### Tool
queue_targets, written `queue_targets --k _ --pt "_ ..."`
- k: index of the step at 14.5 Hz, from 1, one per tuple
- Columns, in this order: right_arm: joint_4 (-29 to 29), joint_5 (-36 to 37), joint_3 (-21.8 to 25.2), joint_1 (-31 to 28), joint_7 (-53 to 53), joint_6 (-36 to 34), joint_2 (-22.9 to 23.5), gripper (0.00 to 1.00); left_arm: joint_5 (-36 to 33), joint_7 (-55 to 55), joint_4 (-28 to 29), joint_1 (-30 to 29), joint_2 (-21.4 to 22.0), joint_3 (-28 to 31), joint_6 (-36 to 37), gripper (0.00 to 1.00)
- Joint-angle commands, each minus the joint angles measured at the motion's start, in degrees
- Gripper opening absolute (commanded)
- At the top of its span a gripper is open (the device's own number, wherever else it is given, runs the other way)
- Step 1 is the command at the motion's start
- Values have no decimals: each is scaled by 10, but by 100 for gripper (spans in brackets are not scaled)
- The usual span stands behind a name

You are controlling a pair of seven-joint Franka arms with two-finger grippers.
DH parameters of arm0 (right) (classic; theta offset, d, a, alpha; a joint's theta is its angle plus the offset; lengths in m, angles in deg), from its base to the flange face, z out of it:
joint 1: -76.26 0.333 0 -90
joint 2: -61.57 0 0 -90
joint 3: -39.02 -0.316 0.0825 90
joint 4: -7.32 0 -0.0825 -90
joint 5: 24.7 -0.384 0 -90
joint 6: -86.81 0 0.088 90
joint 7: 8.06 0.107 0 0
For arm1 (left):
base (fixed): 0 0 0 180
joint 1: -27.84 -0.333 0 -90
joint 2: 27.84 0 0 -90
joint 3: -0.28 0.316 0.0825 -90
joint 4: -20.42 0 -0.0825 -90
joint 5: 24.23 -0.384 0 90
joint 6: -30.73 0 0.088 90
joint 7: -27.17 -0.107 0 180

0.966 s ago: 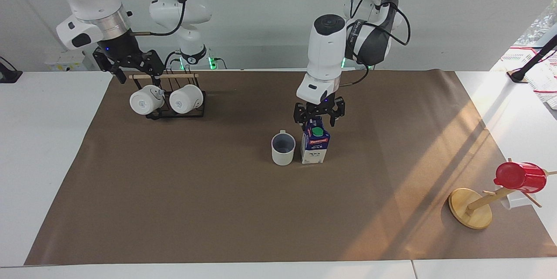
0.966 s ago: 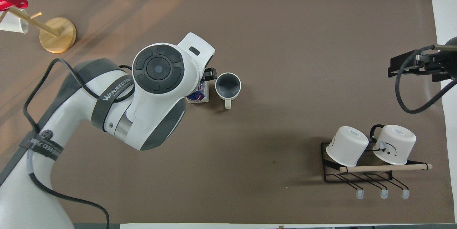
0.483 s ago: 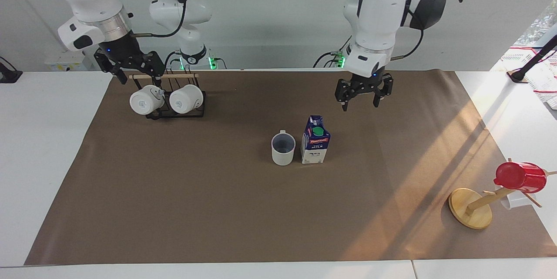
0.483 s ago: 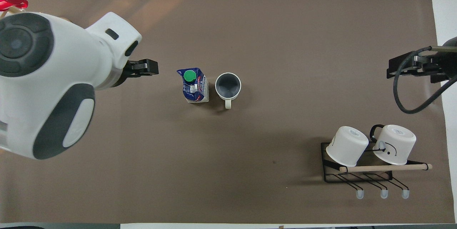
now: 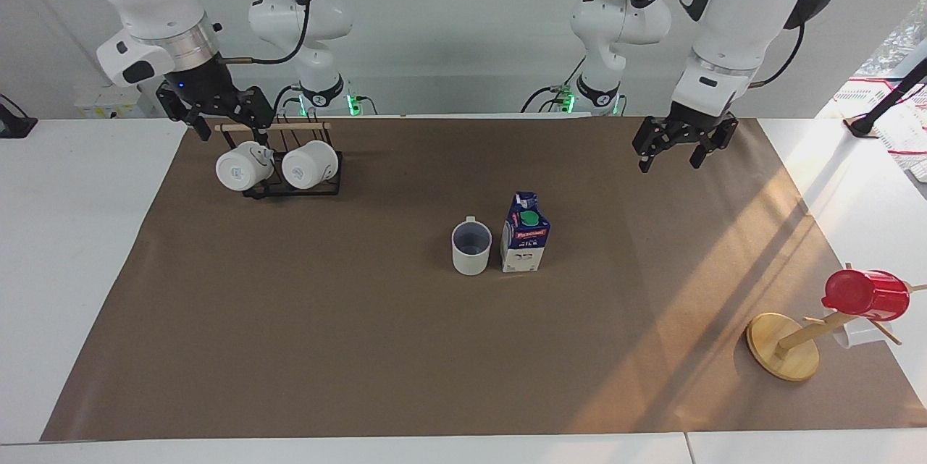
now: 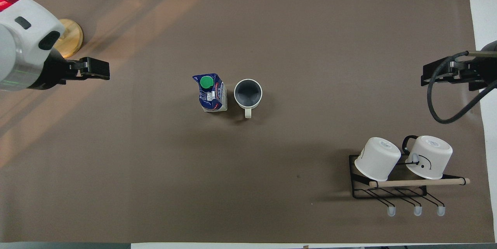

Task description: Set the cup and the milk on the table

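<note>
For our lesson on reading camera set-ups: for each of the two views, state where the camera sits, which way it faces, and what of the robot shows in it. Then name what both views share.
Facing view: high across the table, looking at the robots; both arms and bases show, left tool and right tool raised, empty.
Overhead view: above the robots' end, looking steeply down and forward; only the left arm's wrist and both tools show at the edges.
Shared: cup beside milk mid-table, the black rack with two white mugs, the wooden stand; sides are mirrored.
</note>
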Motion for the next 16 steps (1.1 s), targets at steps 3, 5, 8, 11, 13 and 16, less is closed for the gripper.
queue_targets --k 3,5,8,11,13,16 --pt "15 -4 -4 -7 6 10 -10 100 15 -49 -96 -57 -23 -3 102 100" --pt "15 -4 -4 -7 6 5 -10 100 13 -63 -98 -70 -22 -2 121 100" --pt "15 -4 -4 -8 6 5 -10 100 16 -106 -115 -102 -22 -2 157 100" --pt "15 -4 -4 -7 6 5 -10 100 15 -122 -115 -116 -19 -6 154 100" --pt "15 -4 -4 -7 6 5 -10 100 15 -126 -94 -114 -7 -8 150 100" --pt "15 -4 -4 -7 6 5 -10 100 15 -118 -90 -113 -5 -9 149 100"
